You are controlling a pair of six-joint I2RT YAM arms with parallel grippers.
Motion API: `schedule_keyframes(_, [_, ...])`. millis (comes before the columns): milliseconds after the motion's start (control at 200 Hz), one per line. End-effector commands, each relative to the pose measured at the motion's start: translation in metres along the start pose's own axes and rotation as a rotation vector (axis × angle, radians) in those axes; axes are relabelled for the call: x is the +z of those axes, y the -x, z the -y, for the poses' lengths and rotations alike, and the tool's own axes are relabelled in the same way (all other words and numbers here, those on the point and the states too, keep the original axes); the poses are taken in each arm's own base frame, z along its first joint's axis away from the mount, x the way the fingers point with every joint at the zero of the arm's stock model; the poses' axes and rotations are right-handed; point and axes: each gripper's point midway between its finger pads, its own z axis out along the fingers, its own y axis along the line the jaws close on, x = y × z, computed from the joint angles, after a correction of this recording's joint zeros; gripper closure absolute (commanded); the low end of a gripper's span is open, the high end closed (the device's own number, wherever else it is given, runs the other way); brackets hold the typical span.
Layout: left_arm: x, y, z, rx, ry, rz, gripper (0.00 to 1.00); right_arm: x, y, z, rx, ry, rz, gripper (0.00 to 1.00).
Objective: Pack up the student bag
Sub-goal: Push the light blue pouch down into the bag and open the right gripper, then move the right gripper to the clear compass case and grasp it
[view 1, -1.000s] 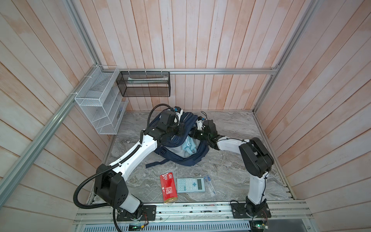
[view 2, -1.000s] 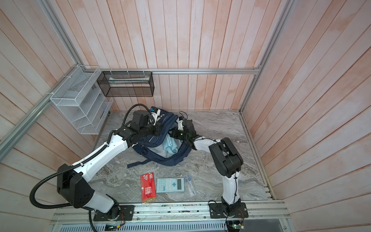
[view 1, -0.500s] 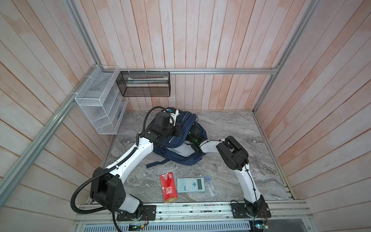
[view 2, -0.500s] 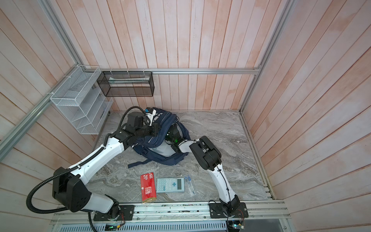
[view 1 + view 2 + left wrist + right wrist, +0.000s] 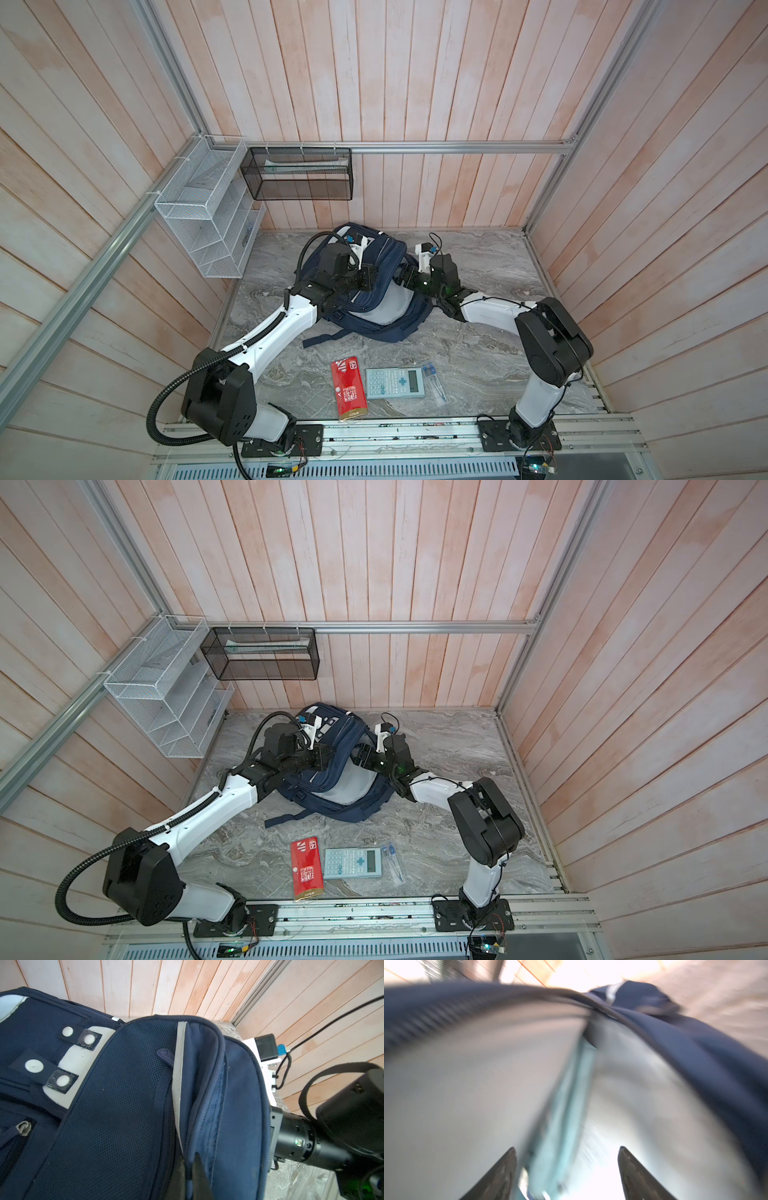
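Marble tabletop (image 5: 478, 357): left gripper (image 5: 188, 1167) clamps the rim of the backpack (image 5: 116, 1126); right gripper (image 5: 566, 1167), jaws apart, hovers over a blue pouch (image 5: 566, 1095) inside. Slipping fabric could collapse the opening.

- Top views, pair: mounted high over the near rail and angled steeply down toward the back. Both share the whole grey marbled tabletop (image 5: 478, 345) and the large navy-blue fabric backpack (image 5: 386, 257).
- Left wrist view: very near the backpack's dark mesh panel (image 5: 124, 1105), facing across it to the pale wooden plank wall (image 5: 187, 987) and the black-jointed right arm (image 5: 301, 1138).
- Right wrist view: very near and blurred, apparently facing the backpack's pale grey lining (image 5: 467, 1084).
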Motion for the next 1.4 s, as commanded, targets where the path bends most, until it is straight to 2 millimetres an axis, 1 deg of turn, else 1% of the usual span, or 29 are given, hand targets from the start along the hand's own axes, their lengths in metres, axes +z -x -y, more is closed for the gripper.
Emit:
schedule_keyframes(0, [-0.009,0.017,0.013,-0.018,-0.058,0.068,1.00,-0.029,-0.036,0.030,-0.077,-0.145,-0.140,0.22])
schedule_keyframes(70, [-0.007,0.011,0.010,-0.030,-0.052,0.053,1.00,-0.055,-0.044,0.037,-0.141,-0.206,-0.155,0.21])
schedule_keyframes(90, [-0.007,0.009,0.009,-0.032,-0.052,0.049,1.00,-0.063,-0.047,0.041,-0.153,-0.233,-0.157,0.18])
schedule_keyframes(130, [-0.006,0.005,0.008,-0.037,-0.050,0.043,1.00,-0.079,-0.053,0.049,-0.180,-0.281,-0.167,0.12])
schedule_keyframes(145, [-0.005,0.004,0.007,-0.040,-0.049,0.042,1.00,-0.085,-0.055,0.050,-0.192,-0.294,-0.175,0.04])
schedule_keyframes(155, [-0.006,0.005,0.007,-0.042,-0.048,0.045,1.00,-0.090,-0.057,0.052,-0.199,-0.306,-0.182,0.02])
schedule_keyframes(190, [-0.005,0.002,0.006,-0.048,-0.050,0.041,1.00,-0.103,-0.064,0.061,-0.212,-0.355,-0.210,0.02])
schedule_keyframes(225, [-0.006,0.001,0.007,-0.049,-0.053,0.042,1.00,-0.117,-0.071,0.065,-0.226,-0.385,-0.238,0.02])
schedule_keyframes(315, [-0.008,-0.006,0.004,-0.058,-0.047,0.035,1.00,-0.145,-0.103,0.074,-0.227,-0.406,-0.312,0.02])
schedule_keyframes(385, [-0.009,-0.010,-0.002,-0.067,-0.015,0.039,1.00,-0.163,-0.128,0.080,-0.215,-0.433,-0.358,0.02])
schedule_keyframes(460, [-0.010,-0.014,-0.007,-0.083,0.001,0.039,1.00,-0.174,-0.158,0.083,-0.189,-0.447,-0.404,0.03])
schedule_keyframes(545, [-0.007,-0.018,-0.006,-0.102,-0.010,0.026,1.00,-0.181,-0.188,0.079,-0.182,-0.431,-0.460,0.10])
schedule_keyframes(575, [-0.007,-0.020,-0.006,-0.108,-0.013,0.026,1.00,-0.183,-0.198,0.076,-0.183,-0.422,-0.476,0.15])
schedule_keyframes(650, [-0.010,-0.021,-0.009,-0.124,-0.005,0.042,1.00,-0.188,-0.218,0.070,-0.188,-0.403,-0.507,0.23])
schedule_keyframes(720, [-0.010,-0.023,-0.010,-0.126,0.003,0.043,1.00,-0.195,-0.235,0.069,-0.195,-0.417,-0.529,0.26])
schedule_keyframes(810, [-0.009,-0.027,-0.013,-0.129,0.012,0.030,1.00,-0.205,-0.254,0.082,-0.188,-0.482,-0.558,0.31])
schedule_keyframes(915, [-0.011,-0.027,-0.013,-0.128,0.015,0.032,1.00,-0.212,-0.265,0.096,-0.203,-0.565,-0.574,0.37])
schedule_keyframes(995, [-0.013,-0.026,-0.013,-0.125,0.019,0.038,1.00,-0.211,-0.267,0.101,-0.213,-0.603,-0.573,0.41])
schedule_keyframes(1055, [-0.014,-0.026,-0.013,-0.123,0.023,0.036,1.00,-0.211,-0.267,0.104,-0.212,-0.627,-0.570,0.46])
schedule_keyframes(1120, [-0.014,-0.027,-0.014,-0.121,0.025,0.035,1.00,-0.214,-0.268,0.113,-0.212,-0.676,-0.567,0.50])
schedule_keyframes(1175, [-0.014,-0.028,-0.014,-0.119,0.027,0.031,1.00,-0.218,-0.268,0.120,-0.204,-0.725,-0.568,0.50])
schedule_keyframes(1220, [-0.014,-0.029,-0.014,-0.120,0.027,0.028,1.00,-0.217,-0.268,0.118,-0.203,-0.718,-0.572,0.50])
schedule_keyframes(1285, [-0.013,-0.029,-0.014,-0.120,0.023,0.028,1.00,-0.211,-0.267,0.106,-0.187,-0.646,-0.555,0.53])
schedule_keyframes(1315, [-0.012,-0.029,-0.014,-0.120,0.021,0.028,1.00,-0.210,-0.266,0.104,-0.178,-0.628,-0.541,0.55])
schedule_keyframes(1395, [-0.012,-0.028,-0.013,-0.121,0.016,0.030,1.00,-0.211,-0.262,0.105,-0.158,-0.640,-0.512,0.58])
